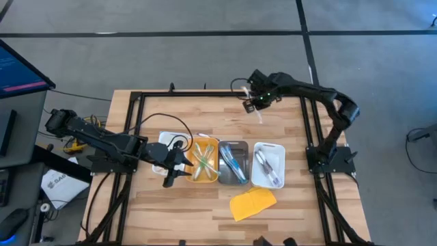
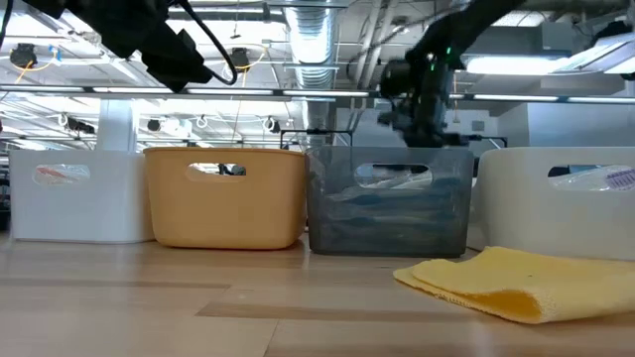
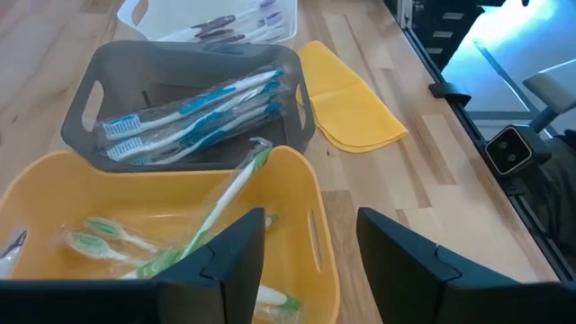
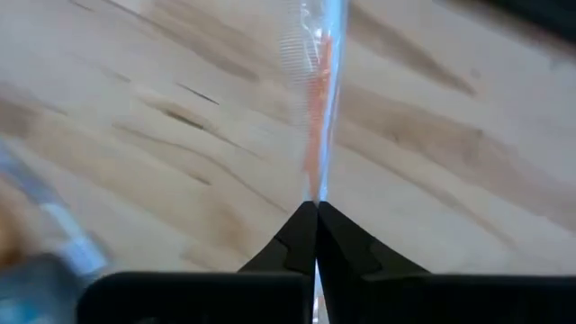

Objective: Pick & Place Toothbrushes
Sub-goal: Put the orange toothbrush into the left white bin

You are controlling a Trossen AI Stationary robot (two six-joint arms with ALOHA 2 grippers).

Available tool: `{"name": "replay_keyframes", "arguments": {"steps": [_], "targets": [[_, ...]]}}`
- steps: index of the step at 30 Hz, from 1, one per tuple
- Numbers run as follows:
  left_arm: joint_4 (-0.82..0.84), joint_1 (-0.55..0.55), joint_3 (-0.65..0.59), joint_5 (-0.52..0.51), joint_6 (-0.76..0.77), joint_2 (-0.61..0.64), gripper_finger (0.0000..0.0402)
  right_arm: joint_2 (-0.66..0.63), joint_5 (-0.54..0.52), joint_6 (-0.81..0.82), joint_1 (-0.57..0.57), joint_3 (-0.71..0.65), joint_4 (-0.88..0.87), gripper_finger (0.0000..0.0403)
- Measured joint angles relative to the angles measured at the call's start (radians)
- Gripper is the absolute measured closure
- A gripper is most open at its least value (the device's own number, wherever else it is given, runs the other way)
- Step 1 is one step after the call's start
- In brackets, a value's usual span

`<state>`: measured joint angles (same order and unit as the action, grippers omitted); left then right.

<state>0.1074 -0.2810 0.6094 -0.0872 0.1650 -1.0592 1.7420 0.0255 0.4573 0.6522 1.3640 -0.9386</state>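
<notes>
Your right gripper point(image 4: 315, 211) hangs well beyond the orange tray point(image 1: 205, 162), fingers pinched together on a wrapped toothbrush point(image 4: 317, 126). Your left gripper point(image 3: 310, 247) hovers over that tray, fingers parted.

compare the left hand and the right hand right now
The left hand hovers over the orange tray; the right hand is at the table's far edge. The left's fingers stand apart, holding nothing; the right is shut on a wrapped orange toothbrush. Both are dark two-finger hands.
</notes>
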Motion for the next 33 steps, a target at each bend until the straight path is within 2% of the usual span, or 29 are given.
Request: {"name": "replay_keyframes", "arguments": {"steps": [5,8,11,15,19,22,28,33], "targets": [[-0.001,0.002,0.0,-0.053,-0.002,0.0,0.0229,-0.126,0.0,-0.022,-0.019,0.04,0.014,0.0402],[-0.028,0.002,-0.005,-0.144,-0.026,-0.002,0.0229,-0.213,0.0,-0.023,-0.041,0.04,0.056,0.0402],[-0.291,0.002,-0.09,-0.241,-0.055,-0.005,0.0229,-0.295,0.001,-0.012,-0.083,0.04,0.1,0.0403],[-0.771,0.014,-0.25,-0.246,-0.138,-0.006,0.0229,-0.379,0.001,-0.012,-0.171,0.04,0.192,0.0403],[-1.057,0.066,-0.351,-0.25,-0.164,0.013,0.0229,-0.423,0.0,-0.015,-0.277,0.04,0.288,0.0403],[-1.108,0.116,-0.365,-0.192,-0.126,0.037,0.0229,-0.429,0.0,-0.031,-0.369,0.033,0.38,0.0403],[-1.101,0.205,-0.345,0.066,0.002,0.045,0.0229,-0.426,-0.023,-0.111,-0.557,-0.024,0.587,0.0403],[-1.066,0.312,-0.275,0.239,0.107,0.045,0.0229,-0.425,-0.031,-0.177,-0.684,-0.14,0.843,0.0403]]}}
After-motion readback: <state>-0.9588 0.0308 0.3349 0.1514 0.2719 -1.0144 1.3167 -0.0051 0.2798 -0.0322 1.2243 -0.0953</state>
